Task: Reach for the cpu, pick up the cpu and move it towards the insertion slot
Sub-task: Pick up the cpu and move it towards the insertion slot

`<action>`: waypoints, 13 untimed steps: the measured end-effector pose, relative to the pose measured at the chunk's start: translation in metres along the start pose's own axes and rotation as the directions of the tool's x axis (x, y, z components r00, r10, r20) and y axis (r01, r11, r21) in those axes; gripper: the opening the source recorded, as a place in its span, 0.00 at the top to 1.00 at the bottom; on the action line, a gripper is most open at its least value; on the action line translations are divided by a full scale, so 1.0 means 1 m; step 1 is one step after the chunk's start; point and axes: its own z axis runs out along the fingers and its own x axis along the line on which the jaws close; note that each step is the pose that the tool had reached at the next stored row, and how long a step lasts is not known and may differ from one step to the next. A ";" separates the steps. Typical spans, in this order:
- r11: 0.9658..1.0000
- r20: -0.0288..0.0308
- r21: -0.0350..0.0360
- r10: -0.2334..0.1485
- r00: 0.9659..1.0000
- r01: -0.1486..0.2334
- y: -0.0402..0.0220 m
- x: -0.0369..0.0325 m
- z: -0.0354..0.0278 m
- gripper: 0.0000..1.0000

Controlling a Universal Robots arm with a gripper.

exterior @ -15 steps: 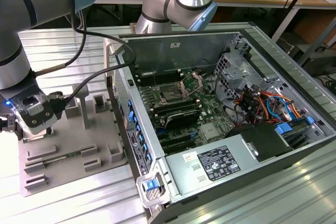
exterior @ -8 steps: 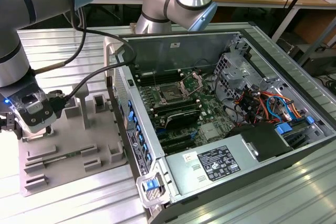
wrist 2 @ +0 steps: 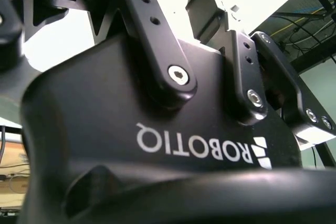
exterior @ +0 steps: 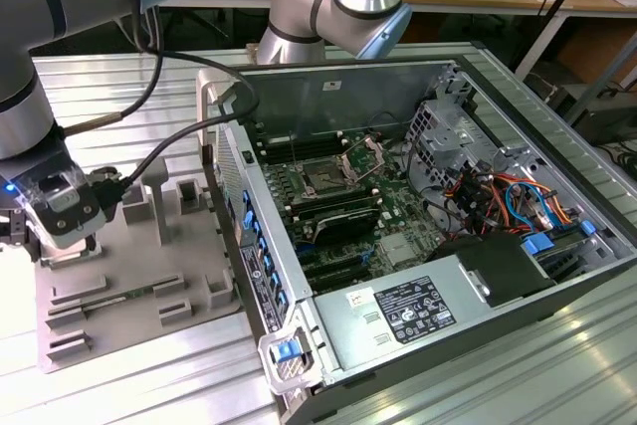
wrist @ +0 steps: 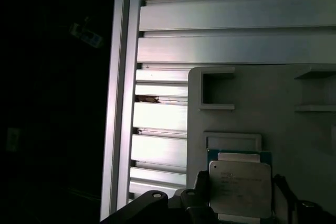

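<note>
Gripper (exterior: 45,244) low over a grey tray (exterior: 114,261) on the counter (exterior: 149,385), the cpu (wrist: 240,190) held between its fingers. Best gripped squarely by opposite edges, lifted level. Insertion slot (exterior: 323,178) well apart.

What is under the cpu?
In the first wrist view the cpu lies over the grey tray, with a green edge showing past its silver top. Whatever is directly beneath is covered by the chip itself.
</note>
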 end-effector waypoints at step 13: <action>1.000 0.000 0.000 0.000 1.000 0.000 0.0004 0.0000 -0.0104 0.45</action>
